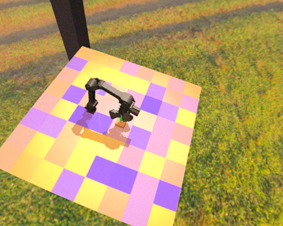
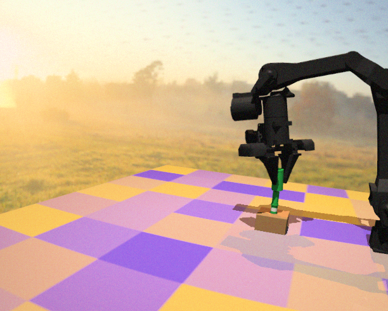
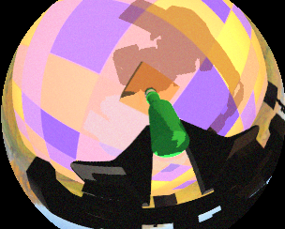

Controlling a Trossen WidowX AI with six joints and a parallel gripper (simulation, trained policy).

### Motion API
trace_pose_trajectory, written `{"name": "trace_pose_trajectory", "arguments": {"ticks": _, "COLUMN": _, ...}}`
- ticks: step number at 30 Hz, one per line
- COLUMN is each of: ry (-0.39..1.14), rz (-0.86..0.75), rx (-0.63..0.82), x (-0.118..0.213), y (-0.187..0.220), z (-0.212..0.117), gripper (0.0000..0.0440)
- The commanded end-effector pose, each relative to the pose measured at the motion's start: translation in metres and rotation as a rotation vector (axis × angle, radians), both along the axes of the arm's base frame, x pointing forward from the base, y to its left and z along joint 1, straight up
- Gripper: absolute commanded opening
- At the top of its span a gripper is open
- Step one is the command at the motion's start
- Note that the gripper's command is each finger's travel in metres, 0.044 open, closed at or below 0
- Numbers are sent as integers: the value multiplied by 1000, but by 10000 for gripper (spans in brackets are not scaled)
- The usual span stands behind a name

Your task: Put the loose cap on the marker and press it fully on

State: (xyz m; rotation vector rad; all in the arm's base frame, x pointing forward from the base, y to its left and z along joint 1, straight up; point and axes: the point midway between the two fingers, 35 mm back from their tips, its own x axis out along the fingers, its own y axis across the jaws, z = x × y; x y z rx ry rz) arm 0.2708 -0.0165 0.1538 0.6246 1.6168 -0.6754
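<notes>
The orange-brown holder block (image 1: 119,126) (image 2: 271,223) (image 3: 142,77) stands on the table. The green marker (image 2: 275,198) (image 3: 153,98) stands in it, with a white band at its foot. My gripper (image 2: 280,183) (image 3: 164,126) is shut on the green cap (image 2: 279,176) (image 3: 168,136), which points down over the marker. The cap's lower rim is at the marker's upper part, and the marker's tip is hidden by or inside it. A length of marker shows between cap and block. Whether the cap is seated straight cannot be told. In the top view the arm hides much of this.
The table (image 1: 121,172) (image 2: 155,259) has a patchwork of yellow, purple, pink and orange squares. The arm reaches over it from its base (image 1: 90,108) beside the block. A dark pillar (image 1: 69,14) stands beyond the table's far left corner. Grass lies around the table.
</notes>
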Motion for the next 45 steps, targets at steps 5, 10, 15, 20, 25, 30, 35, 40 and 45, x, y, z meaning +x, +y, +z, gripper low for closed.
{"name": "trace_pose_trajectory", "arguments": {"ticks": 5, "ry": 21, "rz": 18, "rx": 20, "x": -4, "y": 2, "z": -18, "gripper": 0}}
{"name": "trace_pose_trajectory", "arguments": {"ticks": 10, "ry": 30, "rz": 32, "rx": 30, "x": -6, "y": 2, "z": -30, "gripper": 0}}
{"name": "trace_pose_trajectory", "arguments": {"ticks": 15, "ry": 34, "rz": 49, "rx": 36, "x": -7, "y": 2, "z": -43, "gripper": 0}}
{"name": "trace_pose_trajectory", "arguments": {"ticks": 20, "ry": 30, "rz": 70, "rx": 35, "x": -7, "y": 1, "z": -53, "gripper": 3}}
{"name": "trace_pose_trajectory", "arguments": {"ticks": 25, "ry": 26, "rz": 85, "rx": 33, "x": -7, "y": 0, "z": -59, "gripper": 7}}
{"name": "trace_pose_trajectory", "arguments": {"ticks": 30, "ry": 24, "rz": 93, "rx": 32, "x": -7, "y": 0, "z": -62, "gripper": 12}}
{"name": "trace_pose_trajectory", "arguments": {"ticks": 35, "ry": 20, "rz": 106, "rx": 29, "x": -7, "y": -1, "z": -66, "gripper": 17}}
{"name": "trace_pose_trajectory", "arguments": {"ticks": 40, "ry": 12, "rz": 125, "rx": 21, "x": -7, "y": -3, "z": -69, "gripper": 48}}
{"name": "trace_pose_trajectory", "arguments": {"ticks": 45, "ry": 2, "rz": 146, "rx": 7, "x": -7, "y": -6, "z": -71, "gripper": 56}}
